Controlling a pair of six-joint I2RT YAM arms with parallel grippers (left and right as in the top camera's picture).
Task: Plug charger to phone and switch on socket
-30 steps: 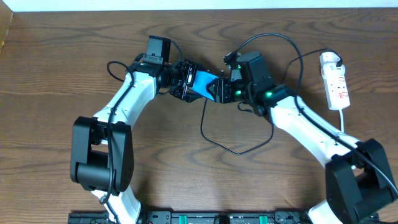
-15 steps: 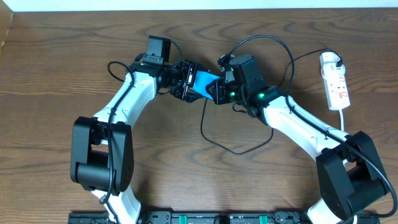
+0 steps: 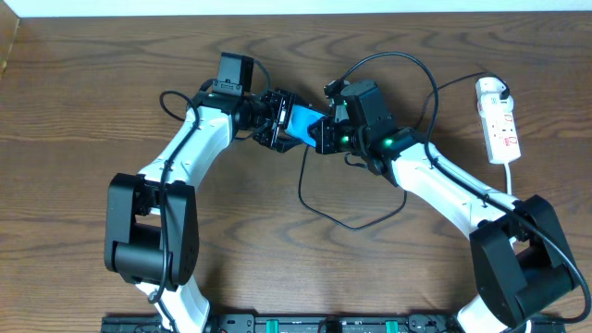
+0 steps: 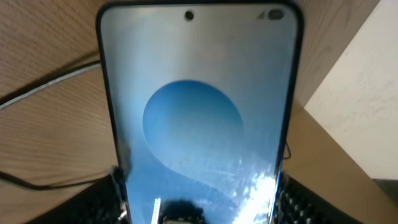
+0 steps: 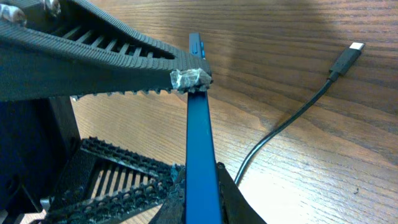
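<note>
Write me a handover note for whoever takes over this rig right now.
Left gripper: shut on the phone.
Right gripper: jaws closed, fingertips against the phone's edge.
Charger plug lies loose on the table, not in the phone.
Socket sits at the right, clear of both grippers; switch state unreadable.
Done: phone gripped.
Left: insert plug, switch socket on.

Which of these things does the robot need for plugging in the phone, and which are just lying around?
For the job:
phone
charger, its plug tip lying unplugged on the wood
socket

Just lying about:
nothing extra that I can see, only the wooden table underneath
</note>
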